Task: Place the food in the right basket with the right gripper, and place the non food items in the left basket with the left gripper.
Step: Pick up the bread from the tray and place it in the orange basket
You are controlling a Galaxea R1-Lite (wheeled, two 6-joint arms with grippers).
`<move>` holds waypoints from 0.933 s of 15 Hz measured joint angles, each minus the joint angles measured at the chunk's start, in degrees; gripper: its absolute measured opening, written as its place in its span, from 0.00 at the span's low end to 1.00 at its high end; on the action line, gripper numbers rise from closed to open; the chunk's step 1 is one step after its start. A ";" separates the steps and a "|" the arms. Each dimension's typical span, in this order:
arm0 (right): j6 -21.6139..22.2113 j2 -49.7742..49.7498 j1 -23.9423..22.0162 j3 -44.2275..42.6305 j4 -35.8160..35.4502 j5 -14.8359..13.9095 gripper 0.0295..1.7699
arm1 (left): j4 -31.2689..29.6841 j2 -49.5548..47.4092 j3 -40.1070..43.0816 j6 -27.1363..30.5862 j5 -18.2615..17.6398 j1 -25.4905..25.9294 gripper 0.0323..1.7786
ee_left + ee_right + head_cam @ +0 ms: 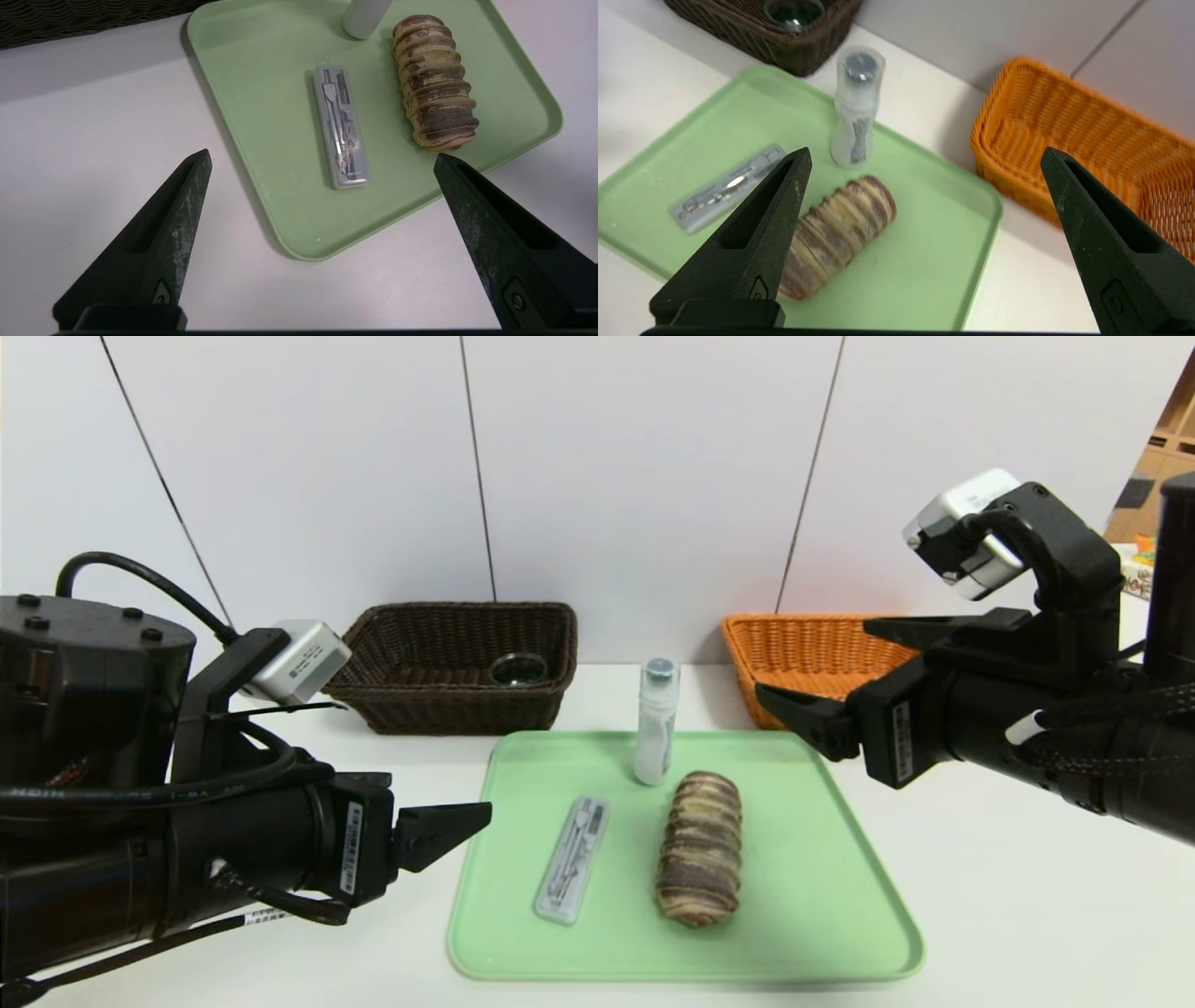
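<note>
Three items remain on the green tray (840, 933); both the left gripper (322, 161) and right gripper (924, 156) hover spread, empty. Next, probably the right one descends onto the striped bread roll (700, 849).

White table (1027, 896) carries three things: a green tray (840, 933) front and centre, a dark brown wicker basket (448, 709) at the back left, an orange wicker basket (803, 644) at the back right, both near the tray's far corners.

head view oblique, wrist views share tray (840, 896)
</note>
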 joint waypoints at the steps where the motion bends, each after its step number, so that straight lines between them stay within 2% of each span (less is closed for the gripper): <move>1: 2.77 -0.52 0.41 -0.20 3.06 -1.90 0.96 | 0.04 -0.12 0.02 0.00 0.00 0.00 0.95; 3: 7.80 -0.93 0.91 -2.10 8.62 -4.35 0.96 | 0.09 -0.34 0.29 0.00 0.06 -0.04 0.95; 7: 18.19 -0.11 1.13 -9.84 22.59 -5.21 0.96 | 0.15 -0.76 0.66 0.00 0.17 -0.09 0.95; 14: 41.29 8.19 3.83 -27.54 52.86 -5.00 0.96 | 0.94 -2.18 1.40 0.00 0.68 -0.06 0.95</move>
